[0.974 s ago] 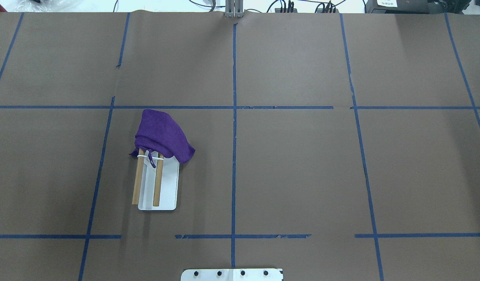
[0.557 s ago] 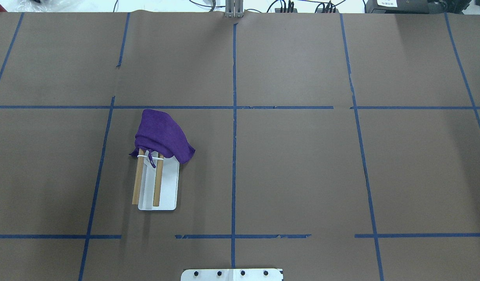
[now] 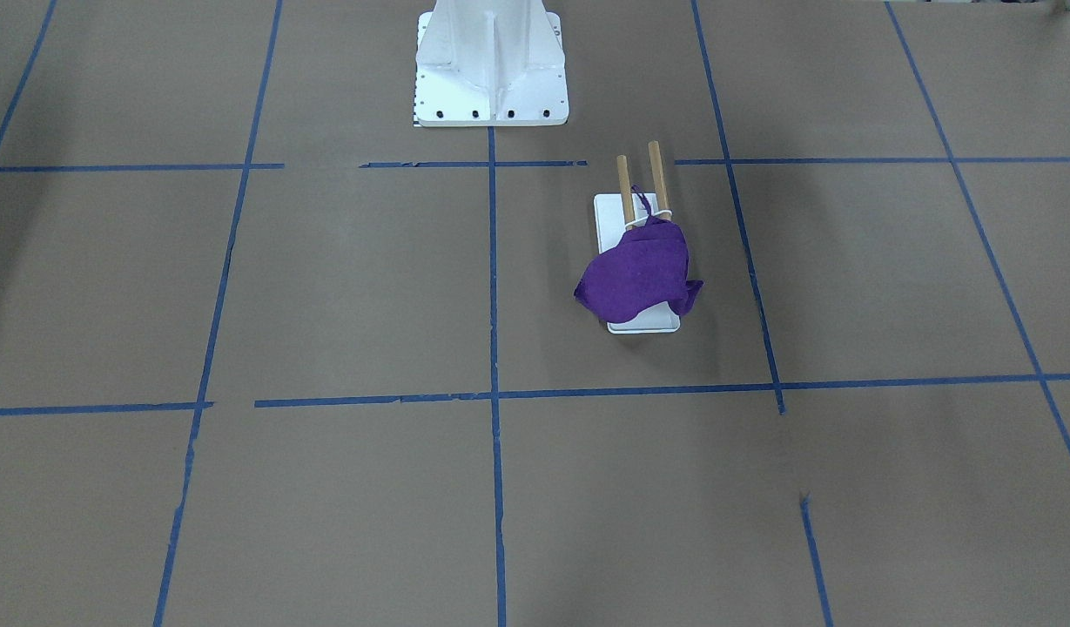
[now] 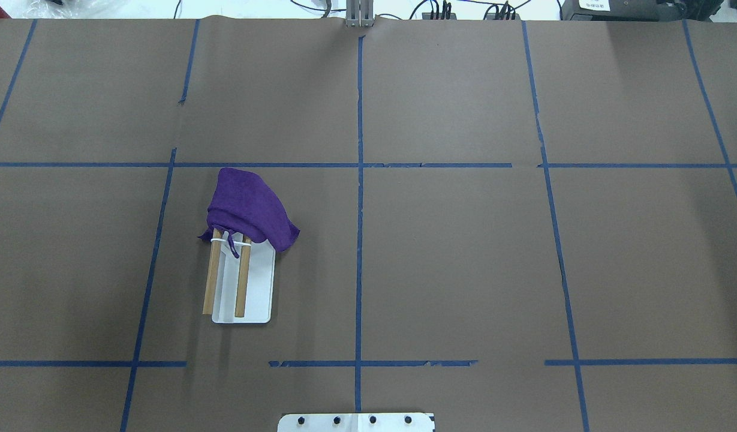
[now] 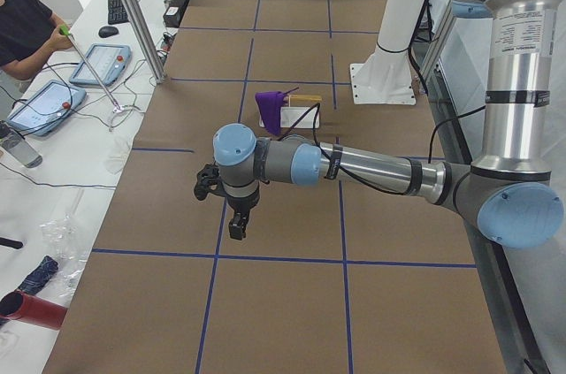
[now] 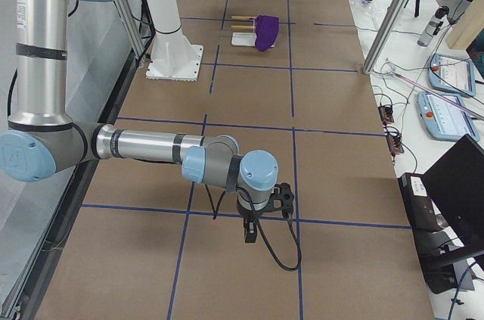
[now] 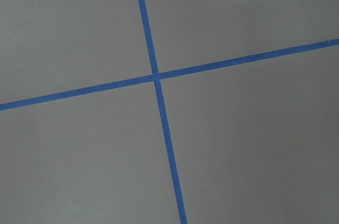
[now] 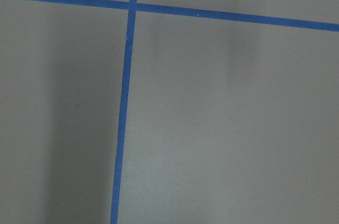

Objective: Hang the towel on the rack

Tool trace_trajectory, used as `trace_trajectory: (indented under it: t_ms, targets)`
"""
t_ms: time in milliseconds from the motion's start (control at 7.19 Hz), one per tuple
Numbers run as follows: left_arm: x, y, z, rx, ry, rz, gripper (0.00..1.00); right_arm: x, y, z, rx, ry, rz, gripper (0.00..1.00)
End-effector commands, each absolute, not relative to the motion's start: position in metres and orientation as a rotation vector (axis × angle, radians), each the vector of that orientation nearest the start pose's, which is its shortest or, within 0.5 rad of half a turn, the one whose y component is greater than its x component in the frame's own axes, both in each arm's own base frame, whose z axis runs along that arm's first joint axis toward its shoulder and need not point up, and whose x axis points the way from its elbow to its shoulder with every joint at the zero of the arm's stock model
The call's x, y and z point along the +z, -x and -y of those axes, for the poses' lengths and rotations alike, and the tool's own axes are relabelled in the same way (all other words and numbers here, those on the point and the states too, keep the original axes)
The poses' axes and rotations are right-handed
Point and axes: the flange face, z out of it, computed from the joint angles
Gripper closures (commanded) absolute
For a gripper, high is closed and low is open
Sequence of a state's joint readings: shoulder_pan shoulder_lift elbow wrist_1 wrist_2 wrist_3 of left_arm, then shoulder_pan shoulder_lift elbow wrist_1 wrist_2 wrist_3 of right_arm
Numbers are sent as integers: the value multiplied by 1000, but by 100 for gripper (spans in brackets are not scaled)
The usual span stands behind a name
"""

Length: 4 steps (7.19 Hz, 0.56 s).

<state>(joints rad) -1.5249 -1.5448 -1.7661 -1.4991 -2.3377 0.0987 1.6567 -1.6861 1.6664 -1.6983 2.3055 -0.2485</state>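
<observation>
While purple towel (image 4: 248,207) hangs bunched over rack (image 4: 258,294) rods, task looks done; left fingers (image 5: 237,227) & right fingers (image 6: 250,231) hover well apart from it, both grippers empty, open or closed can't be told. Next: prob. no move needed.

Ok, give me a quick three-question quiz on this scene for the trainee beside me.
1. True or false: the purple towel lies apart from the rack, touching none of it.
2. Which part of the rack's wooden rods does the towel cover? A) the end nearest the robot pedestal; B) the end farthest from it; C) no part.
3. Fill in: the rack stands on the robot's ____ side.
Key: 1 false, the towel is draped over the rods. 2 B. 3 left.
</observation>
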Motion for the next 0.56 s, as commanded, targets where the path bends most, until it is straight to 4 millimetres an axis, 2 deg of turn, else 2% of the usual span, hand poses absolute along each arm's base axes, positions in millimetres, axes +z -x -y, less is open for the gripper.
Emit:
trace_trajectory:
  t_ms: [0, 417]
  targets:
    - [583, 42, 485, 175, -113, -765, 0, 680, -103, 424, -101, 15, 747, 0]
    - [578, 42, 490, 187, -144, -762, 0, 680, -103, 423, -101, 17, 747, 0]
